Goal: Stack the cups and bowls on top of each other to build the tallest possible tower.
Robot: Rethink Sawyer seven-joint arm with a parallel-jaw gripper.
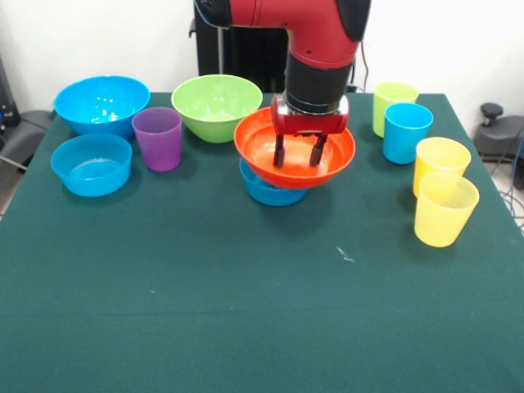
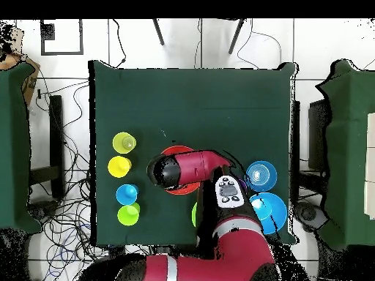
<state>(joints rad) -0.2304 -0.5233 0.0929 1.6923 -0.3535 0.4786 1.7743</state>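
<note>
A robot lab: a green-clothed table (image 1: 246, 327) on a tiled floor (image 2: 73, 44), loose cables (image 2: 66, 146) trailing beside its edges.

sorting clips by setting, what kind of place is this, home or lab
Most likely a robotics lab or test room, not a home: a green cloth table under the robot arm, loose cables trailing over a tiled floor, and similar green tables on either side.

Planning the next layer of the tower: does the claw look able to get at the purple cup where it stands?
Probably yes. The purple cup stands upright and open-topped, apart from the bowls around it, and the claw hangs open over the orange bowl nearby.
</note>
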